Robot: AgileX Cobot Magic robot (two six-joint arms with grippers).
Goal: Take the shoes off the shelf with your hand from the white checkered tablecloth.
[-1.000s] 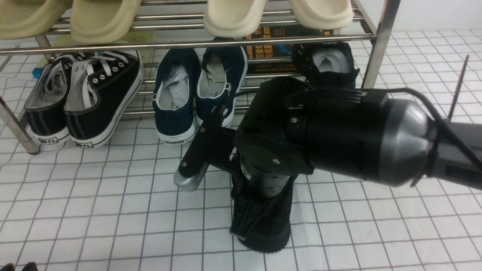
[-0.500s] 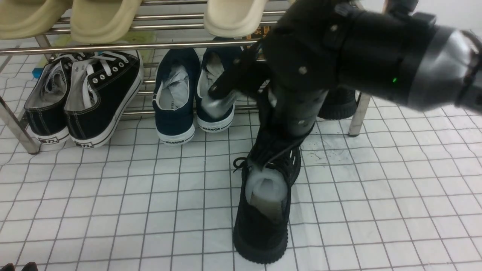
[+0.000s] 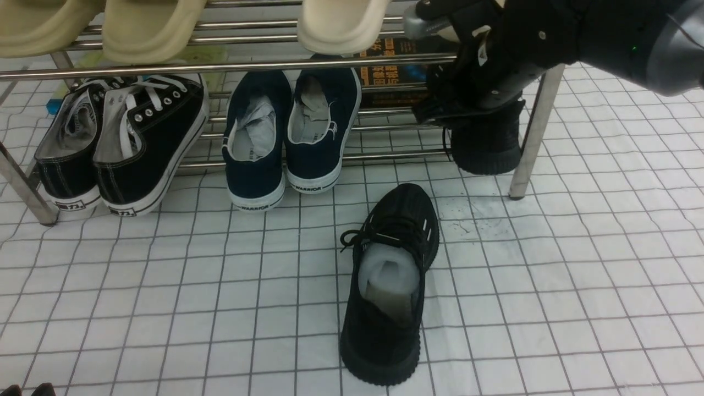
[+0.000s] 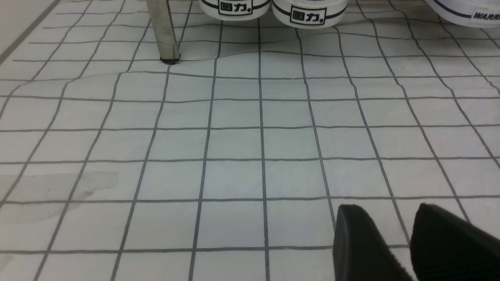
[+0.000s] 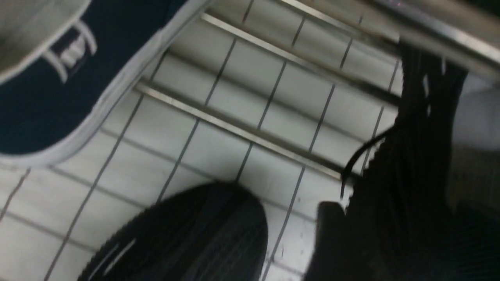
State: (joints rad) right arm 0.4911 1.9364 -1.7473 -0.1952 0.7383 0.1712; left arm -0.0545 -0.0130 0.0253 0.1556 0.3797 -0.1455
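First shoe [image 3: 388, 291] lies on the white checkered tablecloth [image 3: 165, 308], near side of the shelf [image 3: 534, 126]. Second shoe [image 3: 487, 148] sits on its lower tier, right end, under the hand [image 3: 495, 49]; grip state indeterminate. Left gripper [image 4: 406, 230]: slightly parted, empty.

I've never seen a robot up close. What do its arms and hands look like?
The right hand is black, jointed, with small screws and a silver fingertip; its arm is grey-silver with a tiny green light. The left hand shows two rounded black fingers.
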